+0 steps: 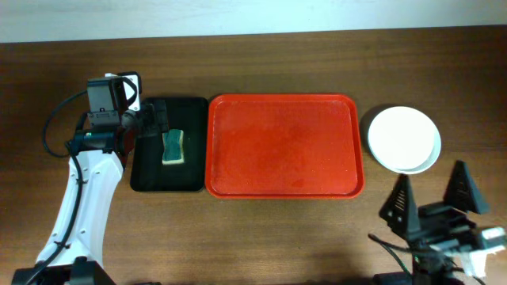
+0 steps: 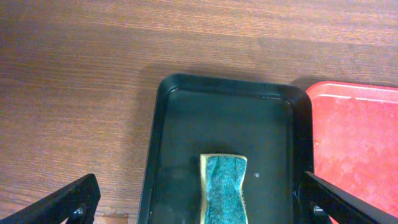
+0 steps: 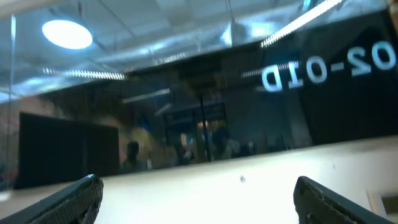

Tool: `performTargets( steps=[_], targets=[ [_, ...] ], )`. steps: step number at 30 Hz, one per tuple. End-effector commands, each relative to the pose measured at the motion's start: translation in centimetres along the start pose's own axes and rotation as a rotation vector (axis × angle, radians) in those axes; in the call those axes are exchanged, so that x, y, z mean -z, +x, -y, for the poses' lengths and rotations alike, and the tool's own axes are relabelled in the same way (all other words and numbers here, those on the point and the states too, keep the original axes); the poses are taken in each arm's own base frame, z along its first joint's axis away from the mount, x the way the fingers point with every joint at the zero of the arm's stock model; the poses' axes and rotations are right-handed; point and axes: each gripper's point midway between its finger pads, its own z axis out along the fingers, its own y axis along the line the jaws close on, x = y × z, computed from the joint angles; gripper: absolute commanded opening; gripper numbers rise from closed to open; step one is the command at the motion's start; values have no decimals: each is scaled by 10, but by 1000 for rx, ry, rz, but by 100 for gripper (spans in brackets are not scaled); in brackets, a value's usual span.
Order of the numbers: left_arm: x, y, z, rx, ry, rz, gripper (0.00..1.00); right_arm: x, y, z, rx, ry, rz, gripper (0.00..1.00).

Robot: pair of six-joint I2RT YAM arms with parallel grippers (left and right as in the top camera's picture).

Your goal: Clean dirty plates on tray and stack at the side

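Observation:
The red tray [image 1: 285, 146] lies mid-table with nothing on it; its corner [image 2: 357, 143] shows in the left wrist view. A white plate sits on the table right of the tray, its shaded inner wall showing at one side. My left gripper [image 1: 154, 119] [image 2: 198, 190] hangs open over the black tray, its fingers wide either side of the sponge and not touching it. My right gripper [image 1: 432, 191] [image 3: 198, 186] stands open at the front right, below the plate, holding nothing. The right wrist view faces the room and shows no task objects.
A narrow black tray [image 1: 146, 170] [image 2: 180, 124] sits directly left of the red tray, holding a green and yellow sponge [image 1: 173, 147] [image 2: 225, 186]. Bare wooden table surrounds both trays.

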Motion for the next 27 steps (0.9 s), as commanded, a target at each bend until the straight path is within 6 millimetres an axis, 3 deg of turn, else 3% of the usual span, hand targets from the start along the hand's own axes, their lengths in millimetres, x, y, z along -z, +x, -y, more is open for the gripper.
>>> performTargets(
  steps=[1, 13, 17, 24, 27],
  targets=[
    [3, -3, -1, 10, -3, 12, 99, 4, 34, 7, 7, 10, -63, 99],
    [3, -3, -1, 12, -4, 12, 99, 31, 148, 25, -21, 45, -318, 99],
    [3, -3, -1, 10, -3, 12, 99, 37, 164, 34, -16, 90, -388, 99],
    [3, -3, -1, 10, -3, 12, 99, 76, 223, 60, 8, 228, -665, 99],
    [3, -3, -1, 10, -3, 12, 99, 75, 222, 59, 39, 212, -665, 99]
  ],
)
